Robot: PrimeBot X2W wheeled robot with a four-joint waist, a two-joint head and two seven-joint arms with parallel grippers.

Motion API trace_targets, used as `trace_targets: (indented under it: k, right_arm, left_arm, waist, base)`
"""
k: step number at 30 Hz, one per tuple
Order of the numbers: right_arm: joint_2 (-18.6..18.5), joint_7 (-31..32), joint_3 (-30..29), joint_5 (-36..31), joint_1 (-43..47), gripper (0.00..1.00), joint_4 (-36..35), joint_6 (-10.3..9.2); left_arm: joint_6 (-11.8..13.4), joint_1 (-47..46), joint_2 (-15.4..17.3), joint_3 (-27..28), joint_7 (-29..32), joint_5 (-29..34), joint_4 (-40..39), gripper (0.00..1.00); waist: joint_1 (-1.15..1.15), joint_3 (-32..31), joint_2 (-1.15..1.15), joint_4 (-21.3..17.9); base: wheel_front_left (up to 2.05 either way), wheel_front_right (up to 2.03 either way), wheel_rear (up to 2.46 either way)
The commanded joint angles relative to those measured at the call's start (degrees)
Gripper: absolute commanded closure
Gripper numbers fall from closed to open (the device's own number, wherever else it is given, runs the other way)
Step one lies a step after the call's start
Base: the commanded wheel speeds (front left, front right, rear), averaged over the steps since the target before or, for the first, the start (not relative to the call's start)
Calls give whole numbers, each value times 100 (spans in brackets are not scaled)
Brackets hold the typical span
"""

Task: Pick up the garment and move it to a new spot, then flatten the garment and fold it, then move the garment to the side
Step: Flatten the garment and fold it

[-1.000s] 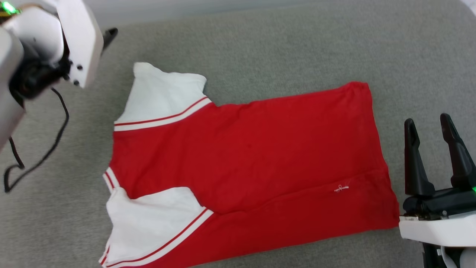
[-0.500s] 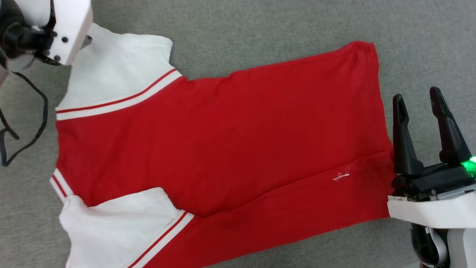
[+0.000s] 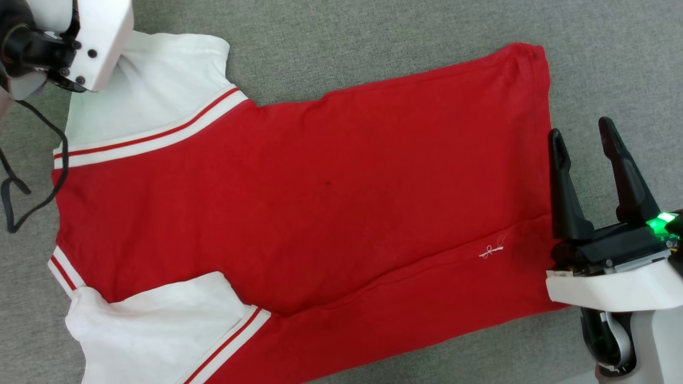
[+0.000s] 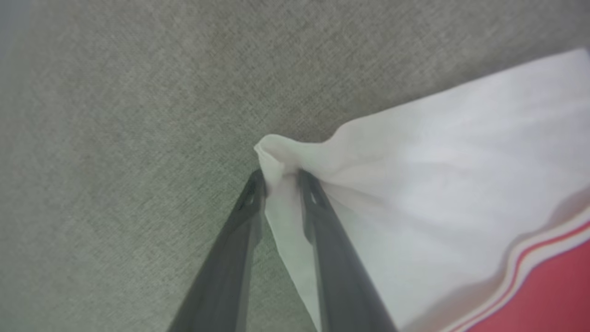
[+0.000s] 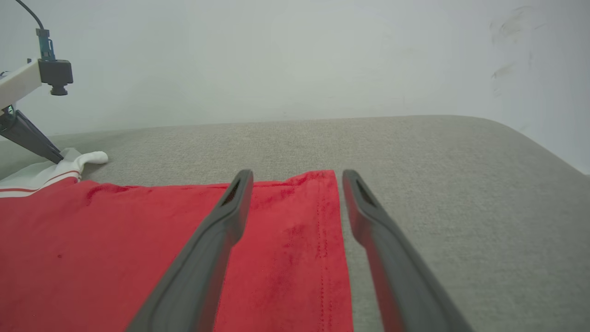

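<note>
**Q:** Where is the garment (image 3: 320,202)?

**A:** It is spread flat on the grey surface (image 3: 373,32). The red body runs across the middle of the head view, with the neckline toward the robot's left and the hem toward its right. The 2 white sleeves sit at the left end. The far sleeve (image 3: 155,90) is opened outward, and the near sleeve (image 3: 155,325) lies partly over the red body.

**Q:** What is the state of the left tool (image 4: 280,177)?

**A:** Narrow. In the left wrist view its 2 dark fingers pinch the outer corner of the far sleeve, with white cloth bunched between the tips. In the head view the fingers are hidden beneath the pale wrist housing (image 3: 96,42), and a black cable (image 3: 65,154) hangs beside it.

**Q:** And the right tool (image 3: 580,129)?

**A:** Wide, holding nothing. Its fingers point away from the robot at the hem end. In the right wrist view 1 finger lies over the red cloth and the other over bare surface, with the hem edge running between them.
</note>
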Motion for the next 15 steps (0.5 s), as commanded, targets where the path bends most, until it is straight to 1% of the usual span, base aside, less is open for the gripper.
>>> trace_targets:
  k: [1,4,7,12,15]
  right_arm:
    - [-16,-31,-16,25,-133,0,7,-5]
    - [11,-32,-114,19,-134,0,-12,-5]
    - [-43,-33,-285,-53,-192,0,-68,-5]
    - [-352,7,-438,-250,-512,0,-95,-5]
    - [-635,334,-518,-392,-817,0,-175,-5]
  left_arm:
    - [-27,246,-26,-124,-64,18,73,100]
    - [-49,202,-67,-85,-193,31,24,100]
    - [-101,178,-115,-94,-343,53,-57,100]
    - [-189,346,-111,-116,-672,-8,-228,100]
    - [-234,460,-127,-147,-893,-47,-400,100]
  waist:
    - [0,-30,0,20]
    - [0,-143,0,111]
    - [0,-318,0,247]
    - [0,-679,0,431]
    - [0,-857,0,554]
  base:
    - [0,0,0]
    - [0,0,0]
    - [0,0,0]
    - [0,0,0]
    - [0,0,0]
